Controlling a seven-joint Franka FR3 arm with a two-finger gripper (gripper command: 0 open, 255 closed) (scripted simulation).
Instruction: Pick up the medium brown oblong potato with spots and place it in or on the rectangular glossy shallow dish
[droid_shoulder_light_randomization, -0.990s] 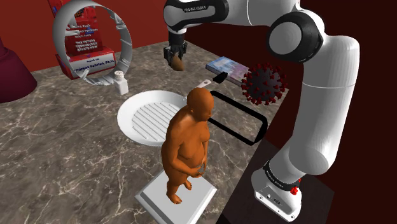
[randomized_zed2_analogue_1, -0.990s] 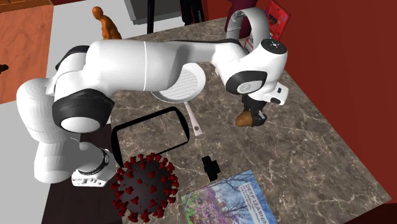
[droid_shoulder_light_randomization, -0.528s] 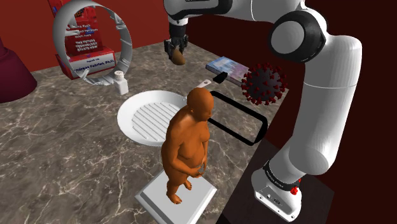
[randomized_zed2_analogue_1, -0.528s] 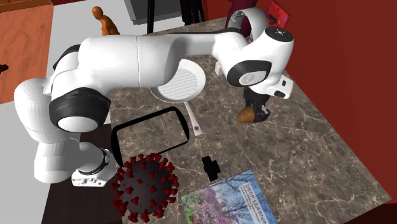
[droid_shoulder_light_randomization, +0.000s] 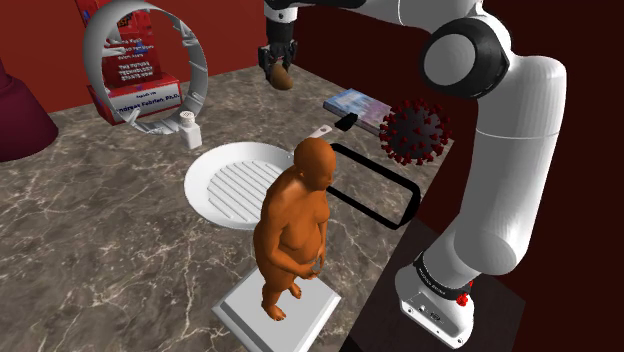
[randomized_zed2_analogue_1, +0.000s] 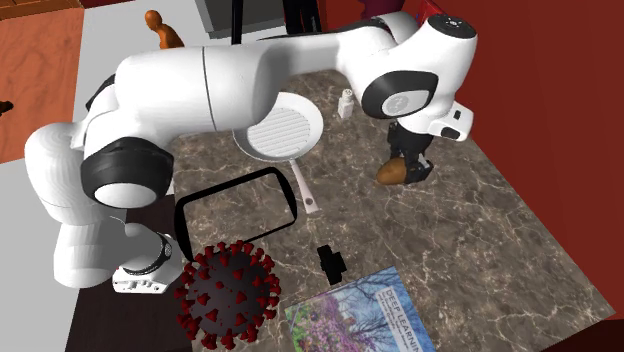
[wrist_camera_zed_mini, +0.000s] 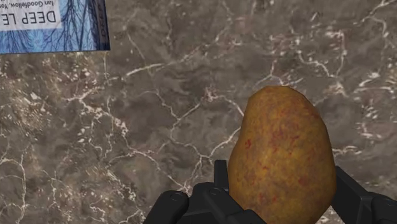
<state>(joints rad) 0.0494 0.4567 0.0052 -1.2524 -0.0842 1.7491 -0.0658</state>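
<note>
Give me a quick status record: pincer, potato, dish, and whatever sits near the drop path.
pincer: pincer shut on the potato, raised above the marbled counter
potato: potato brown with reddish specks, clasped between the fingers, clear of the counter
dish: black rectangular dish at the counter's edge by the stand; potato not yet in it
beside dish: white ridged pan, its handle toward the dish
other: orange figure, spiky red ball, blue book

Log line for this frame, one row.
stage: transport | gripper: shut on potato | potato: held clear of marbled counter | dish: not reached, orange figurine standing on a white stand
</note>
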